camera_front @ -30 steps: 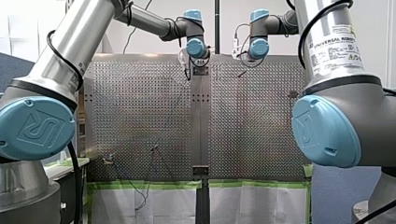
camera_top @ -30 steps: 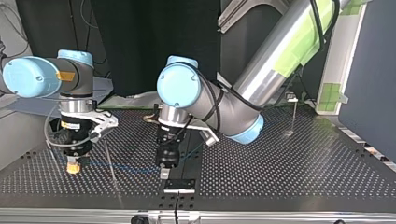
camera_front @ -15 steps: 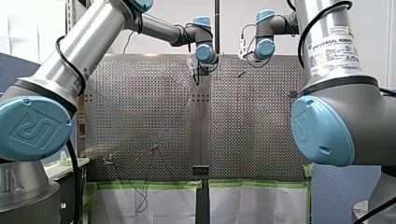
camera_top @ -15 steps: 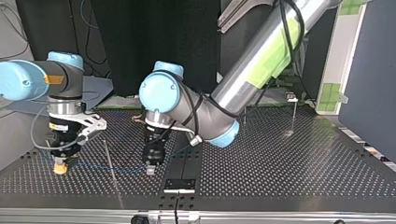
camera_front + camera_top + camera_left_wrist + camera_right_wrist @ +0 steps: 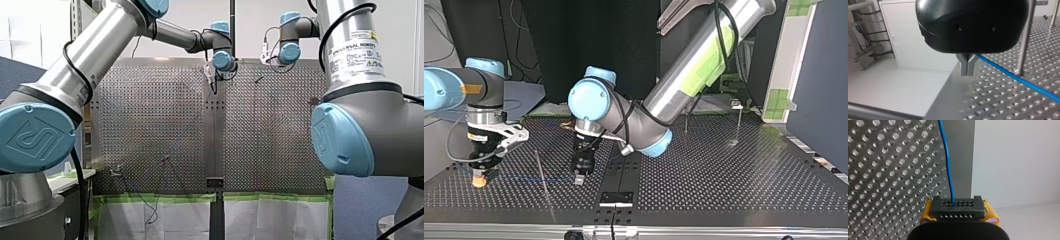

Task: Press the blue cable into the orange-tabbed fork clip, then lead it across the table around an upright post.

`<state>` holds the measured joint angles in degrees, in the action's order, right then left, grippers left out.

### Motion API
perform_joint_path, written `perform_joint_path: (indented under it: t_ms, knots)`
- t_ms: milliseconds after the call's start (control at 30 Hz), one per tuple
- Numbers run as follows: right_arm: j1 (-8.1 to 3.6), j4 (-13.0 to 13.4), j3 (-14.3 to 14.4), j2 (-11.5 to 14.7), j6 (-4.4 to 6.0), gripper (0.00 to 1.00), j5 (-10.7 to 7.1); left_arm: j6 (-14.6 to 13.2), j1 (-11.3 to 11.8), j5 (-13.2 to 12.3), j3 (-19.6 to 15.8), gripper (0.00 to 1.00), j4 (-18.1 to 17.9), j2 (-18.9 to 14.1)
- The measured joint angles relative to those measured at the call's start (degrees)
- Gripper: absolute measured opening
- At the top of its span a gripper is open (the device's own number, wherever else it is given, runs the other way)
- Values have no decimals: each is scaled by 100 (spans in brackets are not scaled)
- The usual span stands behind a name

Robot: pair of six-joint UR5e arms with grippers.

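My left tool [image 5: 967,72] is a glossy, rounded black housing ending in two slim bare-metal fingers [image 5: 964,68], pressed flat together below a small V. The blue cable [image 5: 1018,77], smooth and round, comes out at that V, gripped there, and runs taut just above the desk [image 5: 988,105], a dull metal sheet studded with even rows of holes. It passes just beside a round steel post [image 5: 1025,42] that stands upright. My right tool [image 5: 958,206] is clamped on the same cable: yellow pads flank a blocky black tip drilled with rows of small holes, and the cable leaves its middle straight ahead. The top view shows both tools together. My right one is at 9 o'clock and my left one is near the middle, with the cable stretched low between them and a slim rod [image 5: 544,177] crossing its line. A flat black plate [image 5: 615,197] lies at 6 o'clock, and a thin far post [image 5: 739,120] stands toward 3 o'clock. The front view sets both wrists at 12 o'clock over the far edge, but the cable is too faint to follow there. Compared with a second ago, both arms have shifted toward 9 o'clock in the top view, and my left tool has moved off from above the black plate.
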<state>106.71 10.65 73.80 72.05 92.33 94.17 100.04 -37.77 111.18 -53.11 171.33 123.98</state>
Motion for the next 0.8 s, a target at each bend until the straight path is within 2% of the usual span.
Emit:
perform_joint_path:
  t_ms: [300,800]
  knots:
    - [-113,18,-1,-128,19,0,-123,3,-15,-24,99,0,-3,219]
    - [-249,59,2,-416,57,0,-201,3,-32,-41,513,0,146,724]
